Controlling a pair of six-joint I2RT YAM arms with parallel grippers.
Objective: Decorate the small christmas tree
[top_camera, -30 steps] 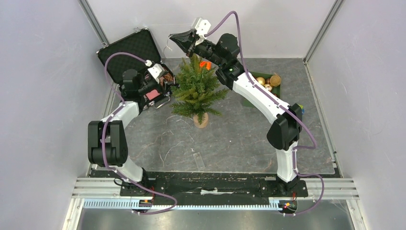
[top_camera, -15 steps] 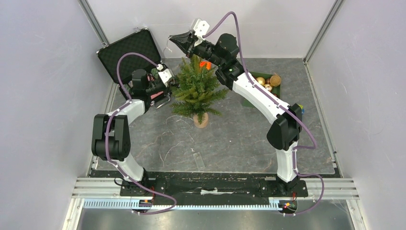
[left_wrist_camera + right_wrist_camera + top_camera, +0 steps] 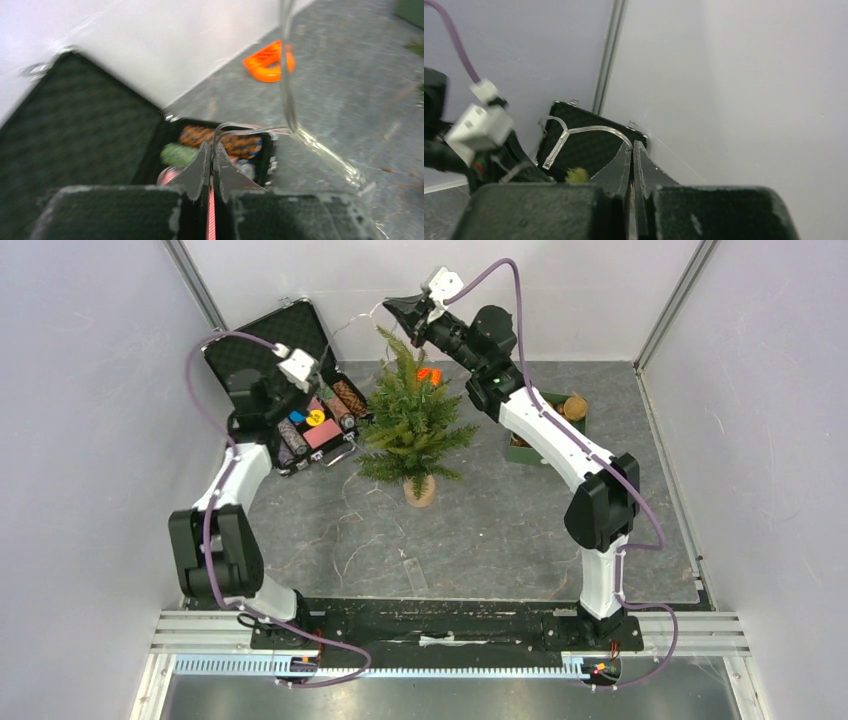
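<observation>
Small christmas tree (image 3: pixel 415 430) stands upright mid-table between the arms, unmoved. The left gripper (image 3: pixel 211 147), open beside its branches a second ago, has swung back over the open black case (image 3: pixel 262 335) and clamped onto a clear strand (image 3: pixel 286 75); the right gripper (image 3: pixel 392 305), raised behind the treetop, pinches clear strand too. Scuffed grey tabletop (image 3: pixel 500 530), plain white walls (image 3: pixel 90 440).

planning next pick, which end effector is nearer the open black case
Left: left end effector hovers over the open black case; right end effector is up by the small christmas tree.
</observation>
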